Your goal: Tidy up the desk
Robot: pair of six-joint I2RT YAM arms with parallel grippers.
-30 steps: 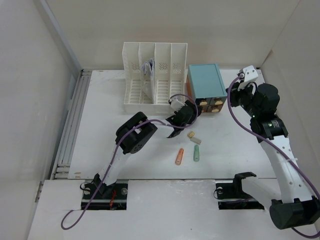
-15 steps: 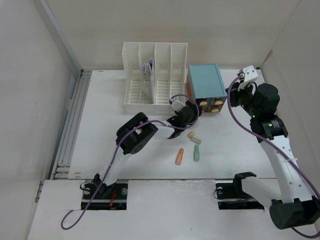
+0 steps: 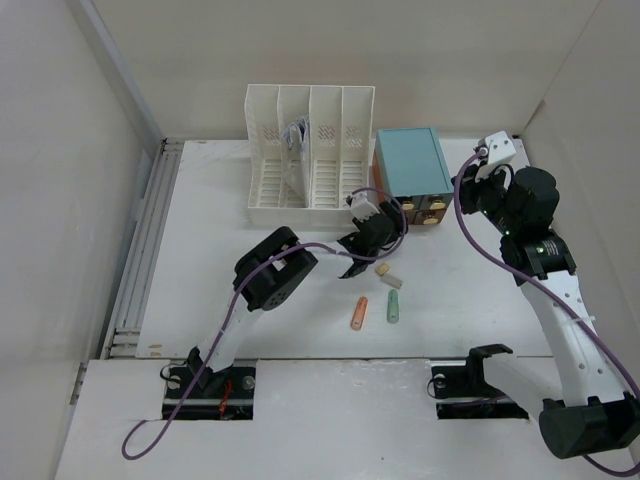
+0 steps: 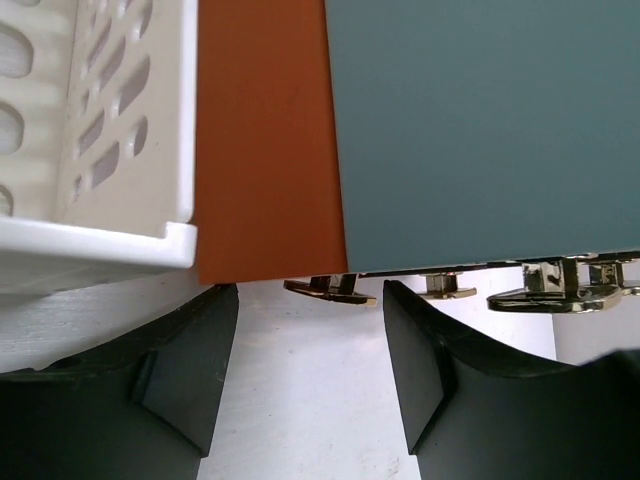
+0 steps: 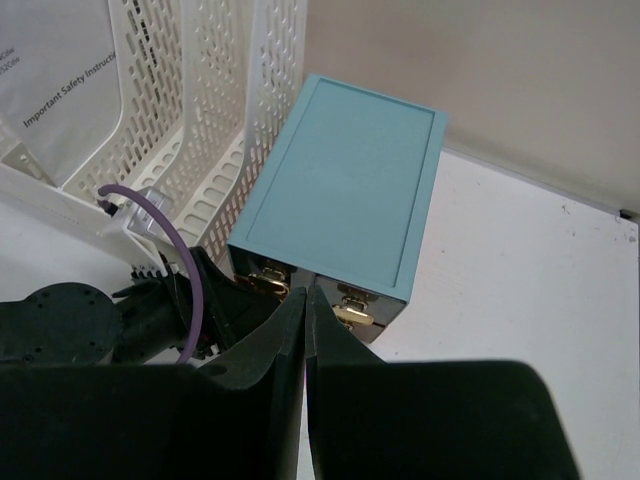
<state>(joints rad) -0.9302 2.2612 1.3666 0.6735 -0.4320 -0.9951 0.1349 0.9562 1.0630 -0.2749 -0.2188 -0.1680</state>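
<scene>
Since a moment ago, the left gripper [image 3: 385, 225] has slid a little closer to the small box with a flat teal top [image 3: 410, 160]. The right arm has stayed where it was.

From above, the big flat white desk [image 3: 220, 250] fills the view, with a ridged metal rail [image 3: 140, 250] far to the box's left. A white plastic file rack with slots [image 3: 310, 150] stands just beside the box on its left. The left gripper is right at the box's front corner, with its fingers apart and nothing between them. In front of the box lie an orange marker [image 3: 358, 314], a green marker [image 3: 394, 306] and two small tan caps [image 3: 381, 269]. The right gripper [image 3: 475, 190] hangs in the air to the right of the box.

On the left wrist camera, the left gripper [image 4: 308, 330] has its two black fingers spread wide over the bare desk [image 4: 300, 400]. The box [image 4: 480, 130] is just ahead, showing an orange-brown side and shiny gold handles [image 4: 330, 288]. The rack [image 4: 100, 150] is on its left.

On the right wrist camera, the right gripper [image 5: 305, 300] has its fingers pressed together, holding nothing. The box [image 5: 350, 190] sits below, between the rack [image 5: 200, 100] and open desk [image 5: 520, 260].
</scene>
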